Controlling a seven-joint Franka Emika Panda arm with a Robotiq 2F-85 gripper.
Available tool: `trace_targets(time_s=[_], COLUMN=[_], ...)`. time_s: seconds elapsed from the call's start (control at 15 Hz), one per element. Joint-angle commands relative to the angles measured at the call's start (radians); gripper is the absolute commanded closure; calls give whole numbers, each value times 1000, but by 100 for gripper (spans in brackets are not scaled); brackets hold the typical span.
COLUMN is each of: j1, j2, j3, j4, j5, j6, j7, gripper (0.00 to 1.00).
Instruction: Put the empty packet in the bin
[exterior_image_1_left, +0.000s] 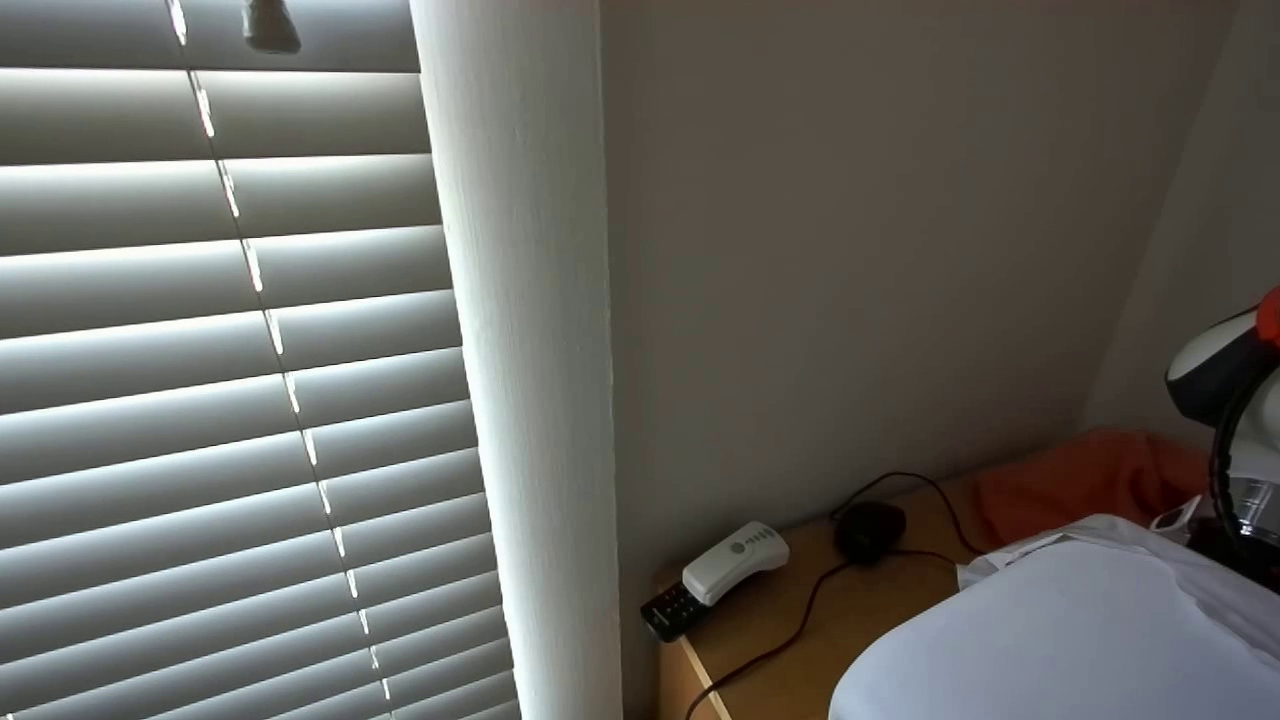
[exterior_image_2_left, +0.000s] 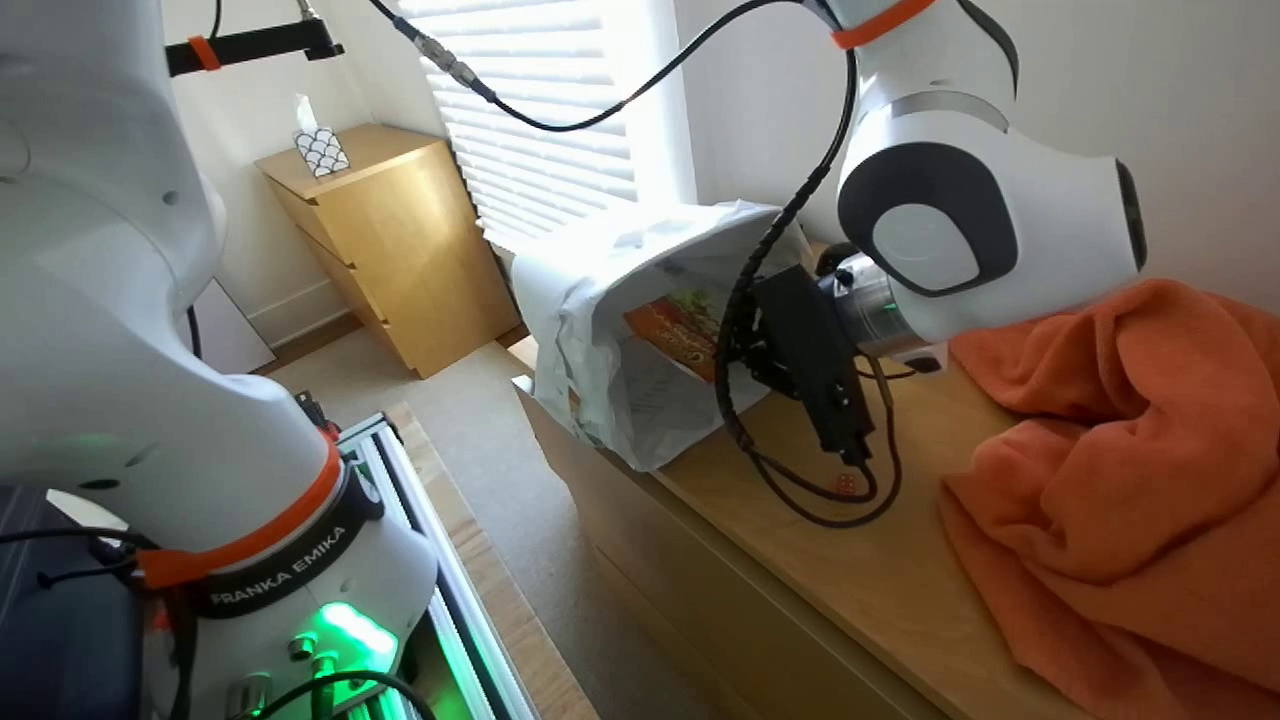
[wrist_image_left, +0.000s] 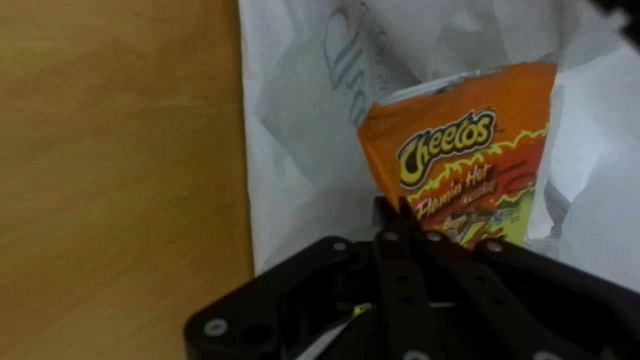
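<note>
The packet (wrist_image_left: 470, 150) is an orange-red Cheetos bag. It also shows in an exterior view (exterior_image_2_left: 672, 330). My gripper (wrist_image_left: 392, 207) is shut on the packet's near left edge in the wrist view. The white bin (exterior_image_2_left: 585, 300) with its thin liner bag lies on its side on a wooden cabinet top, its mouth toward my gripper. The packet is in front of or just inside the mouth; I cannot tell how deep. The bin's outer wall (exterior_image_1_left: 1050, 640) fills the lower right of an exterior view and hides my gripper and the packet there.
An orange cloth (exterior_image_2_left: 1130, 480) lies on the cabinet top (exterior_image_2_left: 850, 580) beside the arm. A small reddish mark (exterior_image_2_left: 846, 484) lies below the gripper. Behind the bin are a white remote (exterior_image_1_left: 737, 562), a black remote (exterior_image_1_left: 672, 610) and a dark corded object (exterior_image_1_left: 869, 531). Loose cables hang around the gripper.
</note>
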Motion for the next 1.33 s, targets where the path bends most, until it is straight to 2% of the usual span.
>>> trace_targets(time_s=[0.0, 0.07, 0.2, 0.27, 0.47, 0.87, 1.07, 1.27], j1=[-1, 2, 7, 10, 13, 21, 25, 19], j2=[-30, -31, -34, -38, -47, -92, -126, -166], j3=[2, 1, -4, -6, -16, -62, -92, -115], j4=[-57, -64, -73, -78, -77, -53, -30, 11], j5=[83, 99, 125, 135, 155, 83, -13, -181], j6=[-16, -17, -25, -27, -34, -12, 8, -14], j7=[26, 28, 27, 31, 52, 99, 121, 135], gripper=[100, 96, 71, 69, 48, 2, 0, 0])
